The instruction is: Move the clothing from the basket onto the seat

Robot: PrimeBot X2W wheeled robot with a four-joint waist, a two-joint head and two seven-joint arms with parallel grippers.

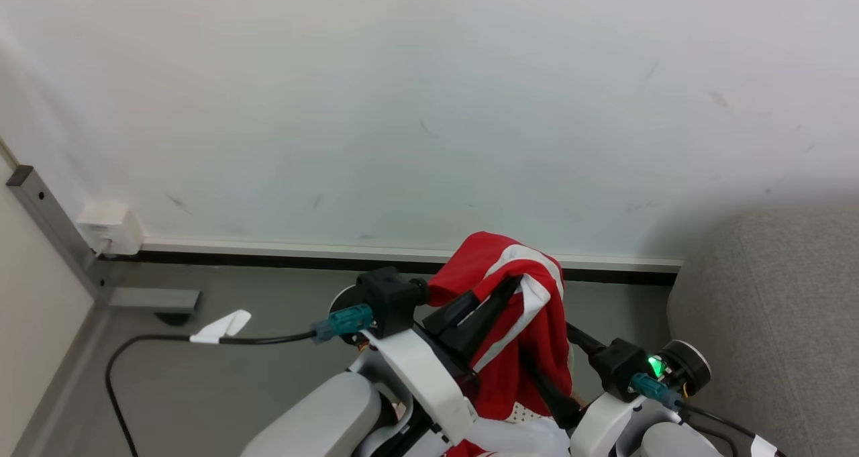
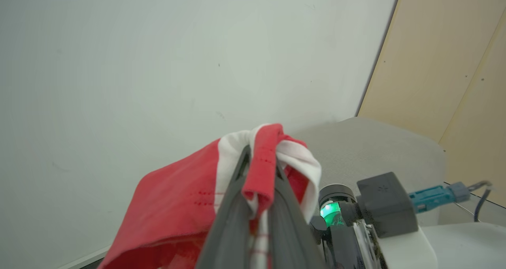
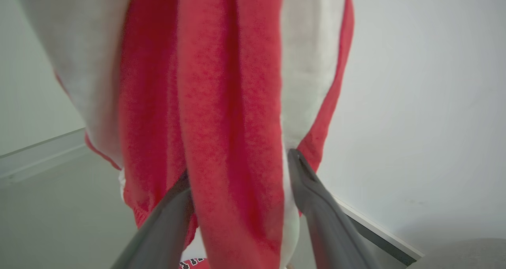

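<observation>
nearest the robot, the left gripper (image 2: pixel 261 158) is clamped tight on a bunched fold of the red and white garment (image 1: pixel 484 256), with the cloth pinched at the fingertips and spilling over them. from that pinch the garment hangs straight down, its long axis vertical, and its tail drops between the two forearms. the left grip alone seems to bear it. the right gripper (image 3: pixel 239 166) stands wide just below, one finger on each side of the hanging folds, and grips nothing. whether those fingers brush the cloth is hard to say, since that view is close and soft. further out, the grey sofa (image 1: pixel 772 323) lies to the robot's right, its rounded corner just past the right wrist and apart from the garment. the right arm is nearer the sofa, yet the left arm holds the load, so the coming move is likely a handover of the cloth from the left gripper to the right. beyond everything stands the pale wall (image 1: pixel 402 108).
</observation>
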